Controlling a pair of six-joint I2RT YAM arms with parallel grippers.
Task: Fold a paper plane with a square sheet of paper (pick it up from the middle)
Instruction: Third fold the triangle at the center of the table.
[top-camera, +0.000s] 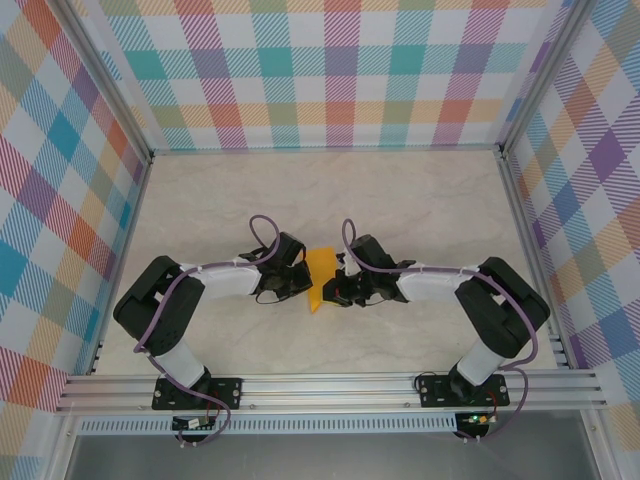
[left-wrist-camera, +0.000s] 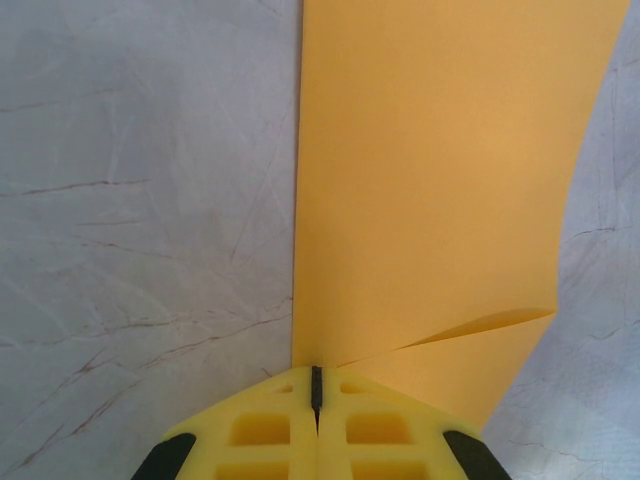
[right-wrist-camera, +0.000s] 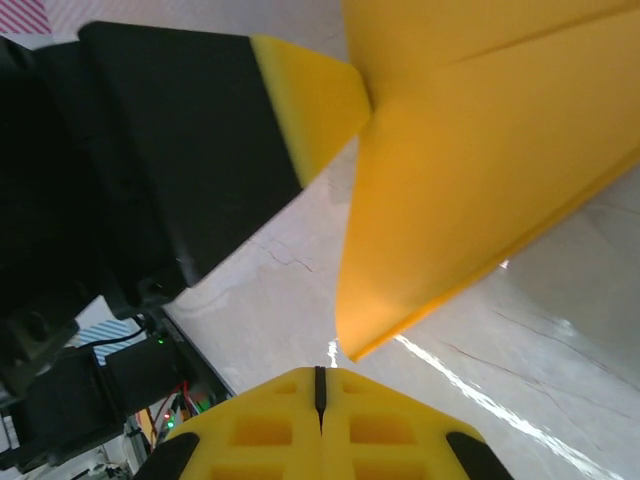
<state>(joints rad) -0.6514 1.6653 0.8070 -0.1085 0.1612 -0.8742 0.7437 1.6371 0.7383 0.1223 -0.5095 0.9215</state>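
1. We see the thin, matte orange paper sheet (top-camera: 320, 275), already creased into a wedge, at the centre of the top frame, between the two arms and on the pale marbled tabletop (top-camera: 400, 200).
2. The left gripper (left-wrist-camera: 316, 385) has its yellow fingers pressed together at the bottom of the left wrist frame. The paper runs straight up from their tips, so we judge it is pinching the sheet at an edge.
3. The right gripper (right-wrist-camera: 320, 385) has its fingers together too, at the bottom of its own frame. The paper's lower corner is just above their tips, with a sliver of table showing between, so we read this gripper as holding nothing.
4. We judge that the step in hand is a further fold on a sheet held on the table by one pinch.
5. To do it well, we would keep the sheet flat, since hanging paper bends rather than creases.
6. We would keep the left pinch firm as an anchor, so that the layers do not slip.
7. We would bring the right fingertips onto the free flap, line its edge along the existing crease, then press along the fold.
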